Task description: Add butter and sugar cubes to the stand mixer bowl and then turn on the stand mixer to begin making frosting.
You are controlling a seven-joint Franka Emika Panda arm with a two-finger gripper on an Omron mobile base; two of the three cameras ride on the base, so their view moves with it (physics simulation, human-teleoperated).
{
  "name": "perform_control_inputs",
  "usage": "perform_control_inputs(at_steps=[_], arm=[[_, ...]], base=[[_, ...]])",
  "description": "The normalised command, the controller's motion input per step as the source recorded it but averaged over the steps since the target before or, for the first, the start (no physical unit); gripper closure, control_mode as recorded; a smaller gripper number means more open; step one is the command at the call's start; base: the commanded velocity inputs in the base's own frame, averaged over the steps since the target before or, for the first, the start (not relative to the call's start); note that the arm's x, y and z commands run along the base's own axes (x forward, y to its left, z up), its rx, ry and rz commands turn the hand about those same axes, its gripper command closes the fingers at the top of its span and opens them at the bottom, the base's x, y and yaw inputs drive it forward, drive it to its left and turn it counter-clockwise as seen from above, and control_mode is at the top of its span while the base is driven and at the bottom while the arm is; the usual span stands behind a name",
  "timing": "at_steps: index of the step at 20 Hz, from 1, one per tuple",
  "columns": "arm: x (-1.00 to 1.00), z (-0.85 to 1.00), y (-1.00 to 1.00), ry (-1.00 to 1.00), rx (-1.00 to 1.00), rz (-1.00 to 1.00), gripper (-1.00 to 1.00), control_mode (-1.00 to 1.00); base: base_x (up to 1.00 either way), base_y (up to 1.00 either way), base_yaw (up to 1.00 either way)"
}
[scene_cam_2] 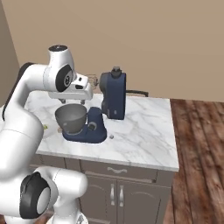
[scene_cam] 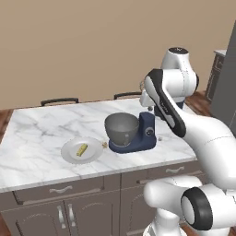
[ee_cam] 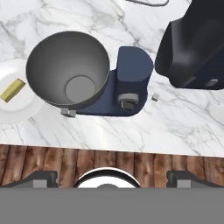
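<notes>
Yellow butter on plate | pincer spread | no writing legible

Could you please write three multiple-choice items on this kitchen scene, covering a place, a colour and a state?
1. Where is the butter?
A. on the plate
B. in the bowl
C. on the floor

2. What colour is the stand mixer?
A. red
B. navy blue
C. white

3. What is in the stand mixer bowl?
A. butter
B. a whisk
C. nothing

Answers: 1 A, the yellow stick lies on the plate beside the bowl; 2 B, base and head are dark blue; 3 C, the hand view shows a bare bowl bottom.
</notes>
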Motion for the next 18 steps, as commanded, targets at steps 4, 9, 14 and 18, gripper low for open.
perform_control_inputs(at_steps=[4, 9, 14, 18], arm=[[0.00, 0.00, 0.00, 0.00, 0.00, 0.00, -1.00, 1.00], [0.00, 0.00, -0.03, 0.00, 0.00, 0.00, -1.00, -1.00], [0.02, 0.00, -0.25, 0.00, 0.01, 0.00, -1.00, -1.00], [0.03, 0.00, -0.67, 0.00, 0.07, 0.00, -1.00, -1.00]], base=[[0.00, -0.17, 0.00], [0.00, -0.12, 0.00], [0.00, 0.00, 0.00], [0.00, 0.00, 0.00]])
